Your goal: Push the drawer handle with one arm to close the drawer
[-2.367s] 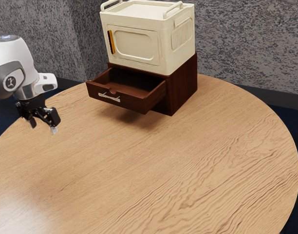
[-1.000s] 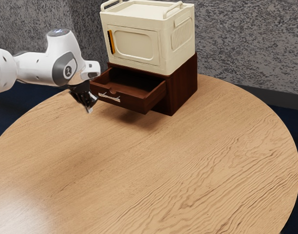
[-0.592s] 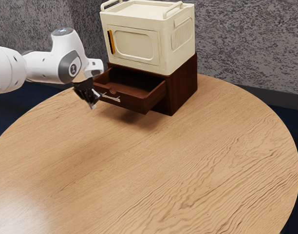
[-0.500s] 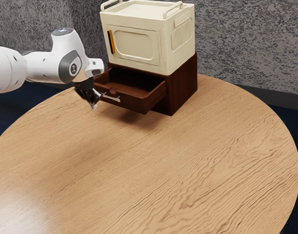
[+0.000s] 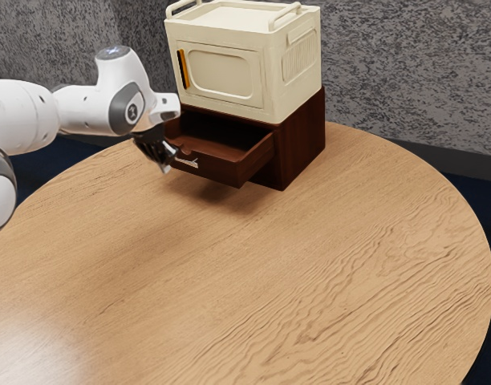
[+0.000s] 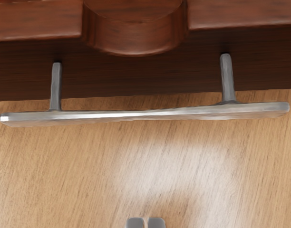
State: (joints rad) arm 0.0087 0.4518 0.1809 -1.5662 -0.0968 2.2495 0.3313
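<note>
- A cream cabinet (image 5: 269, 84) stood upright near the far edge of the table, raised above its top.
- Its front door (image 5: 221, 74) was shut, with a rounded, recessed panel.
- An orange-and-black door handle (image 5: 183, 69) ran upright along the door's edge at the exterior view's left.
- A ribbed panel (image 5: 300, 58) marked the side facing the exterior view's right.
- Two cream rails (image 5: 286, 14) rose from opposite sides of its top.
- The round wooden table (image 5: 310, 257) had wavy grain and, in both views, a pale sheen.
- Behind stood a mottled grey wall (image 5: 406, 72) with a darker baseboard (image 5: 462, 163).
- The floor (image 5: 57, 154) was dark blue.
</note>
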